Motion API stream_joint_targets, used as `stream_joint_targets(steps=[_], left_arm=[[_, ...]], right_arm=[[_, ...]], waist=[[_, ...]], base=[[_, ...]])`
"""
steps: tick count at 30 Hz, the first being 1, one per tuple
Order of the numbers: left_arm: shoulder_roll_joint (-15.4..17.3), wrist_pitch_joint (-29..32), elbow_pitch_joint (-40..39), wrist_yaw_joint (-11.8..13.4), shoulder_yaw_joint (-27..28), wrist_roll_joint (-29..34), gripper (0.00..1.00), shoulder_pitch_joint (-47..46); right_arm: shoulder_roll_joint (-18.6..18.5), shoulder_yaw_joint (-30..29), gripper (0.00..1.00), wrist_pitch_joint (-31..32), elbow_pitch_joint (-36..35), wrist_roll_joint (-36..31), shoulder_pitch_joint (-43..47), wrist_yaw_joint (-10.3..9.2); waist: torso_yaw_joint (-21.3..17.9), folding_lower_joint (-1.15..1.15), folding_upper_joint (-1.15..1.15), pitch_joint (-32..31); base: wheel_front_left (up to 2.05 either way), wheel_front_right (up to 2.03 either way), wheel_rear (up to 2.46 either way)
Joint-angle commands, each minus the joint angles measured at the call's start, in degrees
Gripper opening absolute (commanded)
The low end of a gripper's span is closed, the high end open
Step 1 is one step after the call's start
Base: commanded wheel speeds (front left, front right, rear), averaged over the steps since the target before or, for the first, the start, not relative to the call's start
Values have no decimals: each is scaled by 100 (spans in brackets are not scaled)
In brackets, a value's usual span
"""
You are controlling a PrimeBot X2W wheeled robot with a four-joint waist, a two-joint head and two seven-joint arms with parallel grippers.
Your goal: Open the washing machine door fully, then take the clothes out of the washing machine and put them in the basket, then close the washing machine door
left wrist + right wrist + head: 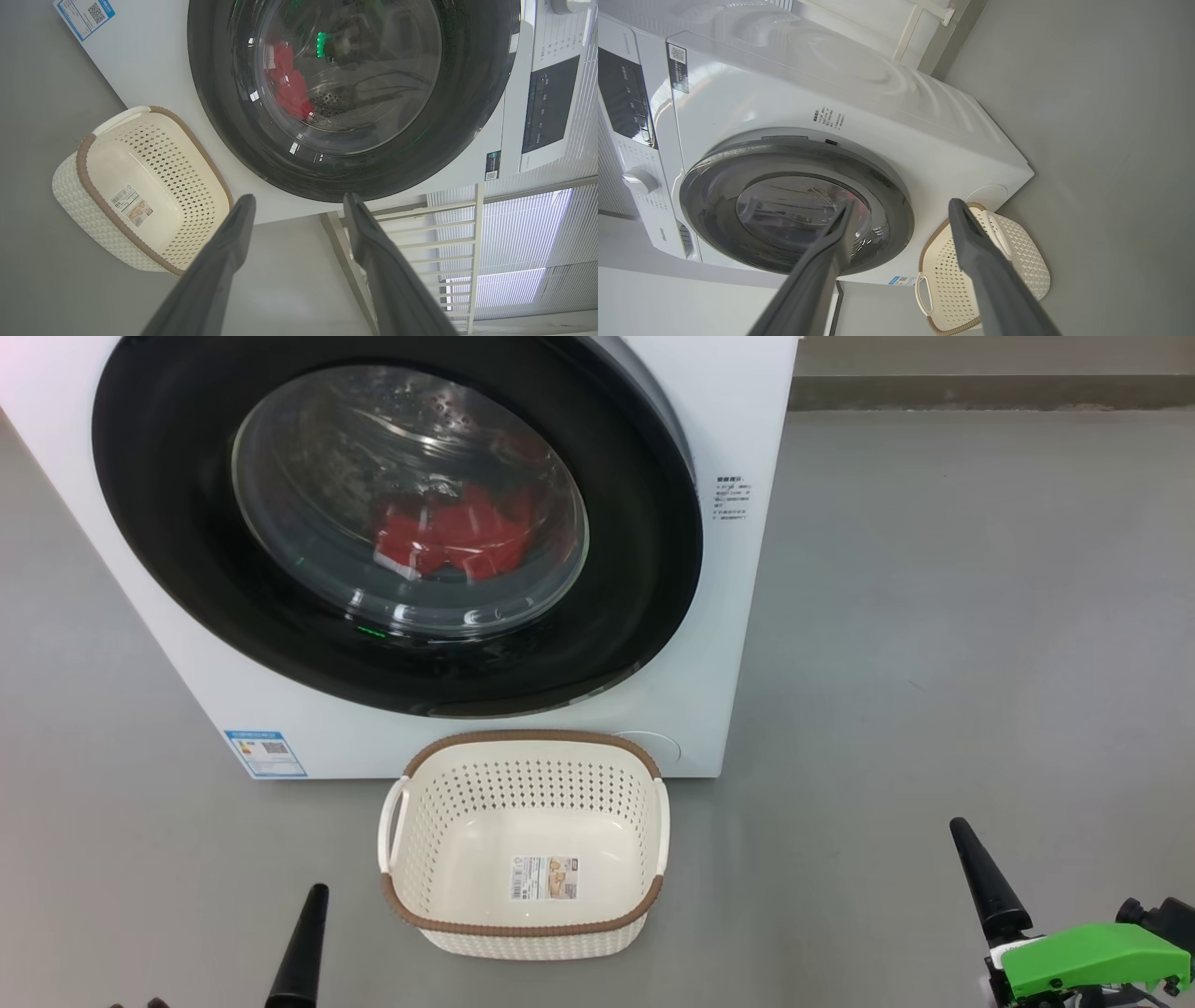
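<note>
Both spread, left tool (299, 198), right tool (902, 203), basket (523, 941) just beside washing machine (738, 616)

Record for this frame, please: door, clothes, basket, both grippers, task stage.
door: washing machine door covers the drum mouth, not swung open
clothes: red clothes inside the washing machine, seen through the door
basket: basket empty, on the floor in front of the machine
left: left gripper open, holding nothing
right: right gripper open, holding nothing
stage: nothing taken out yet
</note>
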Motion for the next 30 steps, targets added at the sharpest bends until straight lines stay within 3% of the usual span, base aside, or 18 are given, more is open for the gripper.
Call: stream_joint_targets(steps=[1,30], left_arm=[[70,-68,-213,-12,53,263,100,-85],[67,-526,-504,41,-15,2513,100,28]], right_arm=[[-91,39,100,-90,-164,-237,-115,1],[-180,278,100,-550,-234,-2128,-54,2]], waist=[[5,-1,0,1],[56,-1,0,29]], base=[[0,0,0],[0,0,0]])
